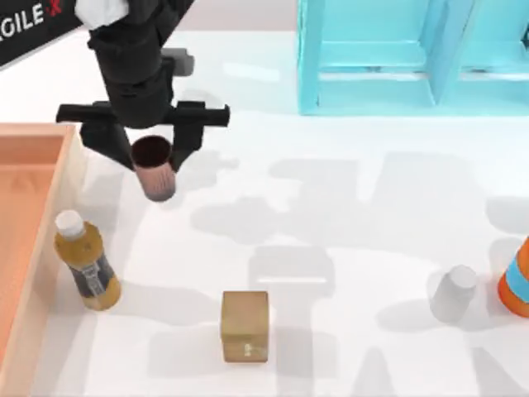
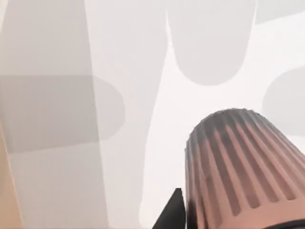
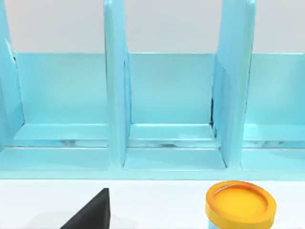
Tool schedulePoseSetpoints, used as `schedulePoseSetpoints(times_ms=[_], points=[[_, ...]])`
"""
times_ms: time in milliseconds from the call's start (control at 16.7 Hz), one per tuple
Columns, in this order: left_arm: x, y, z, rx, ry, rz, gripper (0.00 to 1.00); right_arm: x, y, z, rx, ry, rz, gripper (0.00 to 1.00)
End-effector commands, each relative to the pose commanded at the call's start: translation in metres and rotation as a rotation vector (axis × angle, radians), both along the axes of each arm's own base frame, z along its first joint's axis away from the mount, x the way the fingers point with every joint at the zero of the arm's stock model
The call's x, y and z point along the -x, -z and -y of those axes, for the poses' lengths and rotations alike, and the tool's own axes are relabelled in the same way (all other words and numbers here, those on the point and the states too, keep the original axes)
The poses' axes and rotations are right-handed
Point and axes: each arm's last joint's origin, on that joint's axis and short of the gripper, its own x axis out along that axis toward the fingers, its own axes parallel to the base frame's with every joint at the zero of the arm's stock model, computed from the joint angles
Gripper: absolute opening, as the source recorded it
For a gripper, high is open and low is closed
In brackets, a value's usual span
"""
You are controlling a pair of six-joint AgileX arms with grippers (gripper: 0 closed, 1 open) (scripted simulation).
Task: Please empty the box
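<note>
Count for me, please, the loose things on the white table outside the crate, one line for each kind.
Bottles: 1, amber bottle beside the box.
Cups: 2, ribbed brown cup in the left gripper, white cup.
Cubes: 1, tan cube.
Orange and blue containers: 1, orange container.
Total: 5

1. A turquoise shelf stands at the back of a white table.
2. Upright walls split the shelf into open slots, side by side.
3. A round tub with an orange lid sits on the table, near the front of the shelf.
4. A black pointed part pokes in at the edge of the view.
</note>
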Motion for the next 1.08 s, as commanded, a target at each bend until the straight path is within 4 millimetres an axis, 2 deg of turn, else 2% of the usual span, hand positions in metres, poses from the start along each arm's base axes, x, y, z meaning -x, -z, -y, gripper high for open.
schedulePoseSetpoints(times_ms=[420,900,1080], points=[[0.004,0.007,0.002,-0.005,-0.026,-0.023,0.00,0.000,0.000,0.000,0.000,0.000,0.000,1.00],[0.005,0.050,0.003,-0.004,-0.025,-0.020,0.00,0.000,0.000,0.000,0.000,0.000,0.000,1.00],[0.006,0.051,0.003,-0.004,-0.025,-0.021,0.00,0.000,0.000,0.000,0.000,0.000,0.000,1.00]])
